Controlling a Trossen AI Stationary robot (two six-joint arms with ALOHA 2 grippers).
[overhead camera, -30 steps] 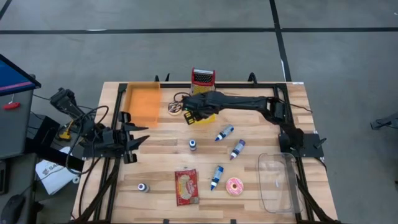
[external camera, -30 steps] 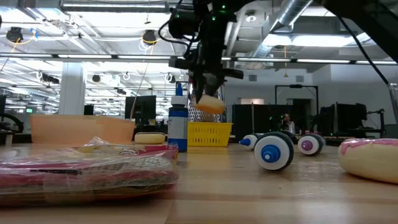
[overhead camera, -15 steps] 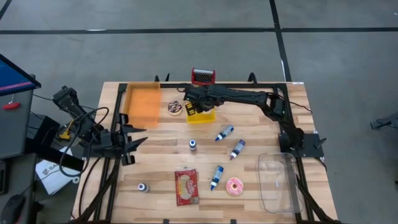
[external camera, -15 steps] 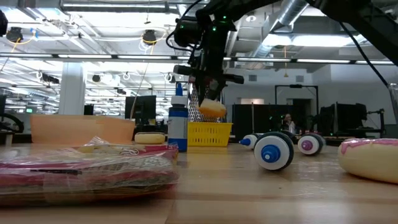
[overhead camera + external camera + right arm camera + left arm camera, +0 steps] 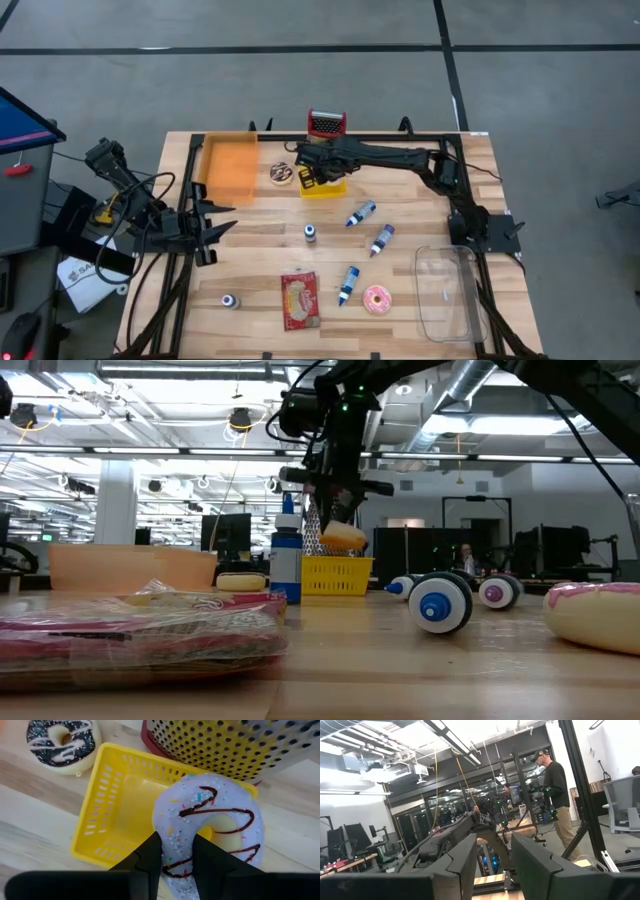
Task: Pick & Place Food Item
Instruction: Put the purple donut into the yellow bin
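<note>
My right gripper (image 5: 318,172) (image 5: 333,518) is at the table's far middle, shut on a white frosted donut (image 5: 210,827) with sprinkles and dark icing lines, which shows in the low view as a pale lump (image 5: 342,537). The donut hangs over a small yellow basket (image 5: 107,820) (image 5: 327,186) that stands on the table. A chocolate-iced donut (image 5: 61,742) (image 5: 281,173) lies on the table left of the basket. My left gripper (image 5: 232,218) waits at the table's left side, open, with nothing between its fingers (image 5: 465,865). My right gripper pinches one side of the donut's ring (image 5: 176,847) between its two fingers. The fingers come from above, slanting down. The donut hangs below them with its frosted face tilted up, clear of the yellow basket under it.
A red-rimmed perforated holder (image 5: 326,124) stands just beyond the basket. An orange tray (image 5: 231,165) is at the far left and a clear container (image 5: 447,290) at the near right. Several blue-capped bottles (image 5: 361,213), a pink donut (image 5: 377,299) and a red packet (image 5: 299,299) lie nearer.
My right gripper has carried the donut a little toward the table's far edge, from the basket's near left side to over the basket. The donut stays in the hold and clear of the table.
</note>
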